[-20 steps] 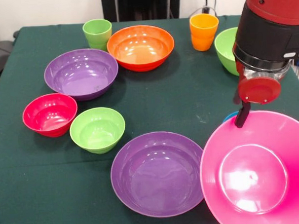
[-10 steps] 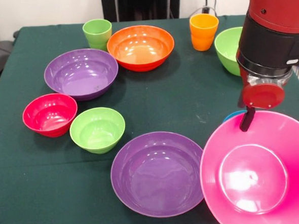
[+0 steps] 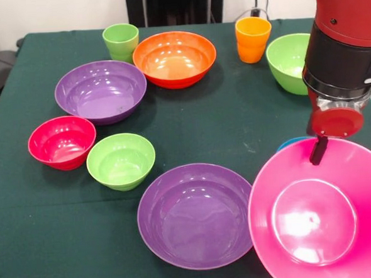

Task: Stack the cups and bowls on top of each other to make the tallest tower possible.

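Observation:
The huge pink bowl (image 3: 316, 219) sits at the near right, tilted toward the camera. My gripper (image 3: 318, 153) hangs at its far rim, under the red and black arm. A sliver of the small blue bowl (image 3: 290, 142) shows behind that rim. One purple bowl (image 3: 195, 215) lies beside the pink one, touching it. A second purple bowl (image 3: 100, 90) is at the far left. The orange bowl (image 3: 175, 58), green cup (image 3: 121, 42), orange cup (image 3: 253, 39) and large lime green bowl (image 3: 286, 62) line the far side. No bowl is nested in another.
A small red bowl (image 3: 62, 141) and a small lime green bowl (image 3: 120, 160) touch each other at the left. The dark green tablecloth (image 3: 235, 123) covers the table. My arm partly hides the large lime green bowl.
The arm and gripper have shifted to the right along the pink bowl's far rim, uncovering more of the large lime green bowl. The bowls and cups have not moved.

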